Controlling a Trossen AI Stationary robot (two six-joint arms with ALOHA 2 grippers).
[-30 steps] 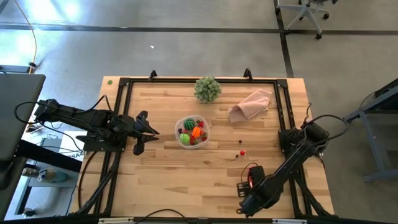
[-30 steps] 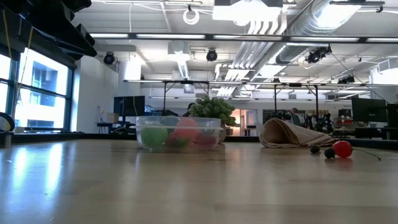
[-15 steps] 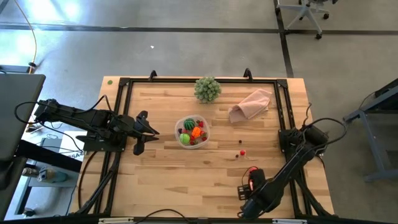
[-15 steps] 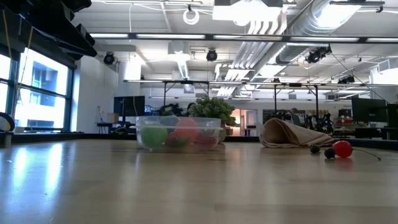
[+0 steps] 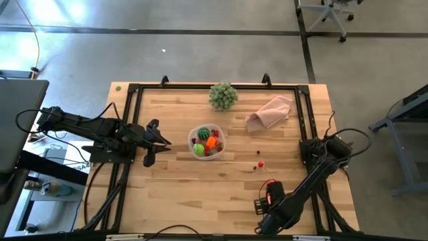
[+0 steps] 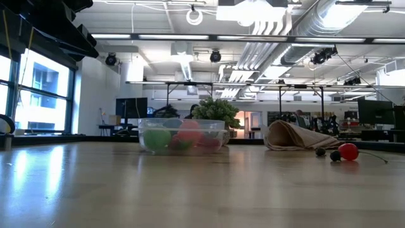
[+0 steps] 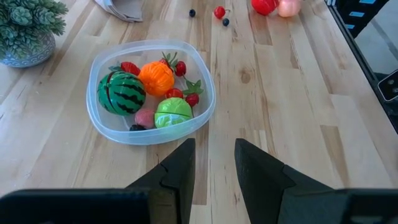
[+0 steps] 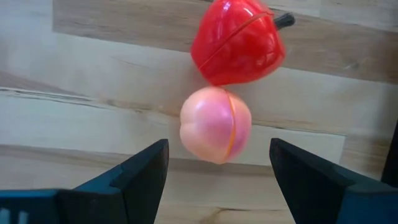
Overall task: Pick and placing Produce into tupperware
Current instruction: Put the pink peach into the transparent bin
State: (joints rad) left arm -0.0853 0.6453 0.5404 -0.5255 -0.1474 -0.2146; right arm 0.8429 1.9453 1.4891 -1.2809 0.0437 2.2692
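The clear tupperware [image 7: 205, 121] stands mid-table and holds a striped dark green piece [image 7: 121, 92], an orange one [image 7: 156, 77], a light green one [image 7: 173, 112] and small red berries. A pink piece [image 8: 216, 124] and a red piece [image 8: 237, 42] lie side by side on the wood near the table's front right. My right gripper [image 8: 217, 149] hangs above them, pointing down and open, with a finger on either side of the pink piece and clear of it. My left gripper [image 7: 214, 155] waits open, left of the tupperware.
Loose berries [image 5: 260, 163] lie right of the tupperware. A pinkish-beige cloth [image 5: 271, 112] and a leafy green ball in a pot [image 5: 223, 96] sit toward the far edge. A black frame [image 5: 131, 120] borders the table. Bare wood lies between the tupperware and the near edge.
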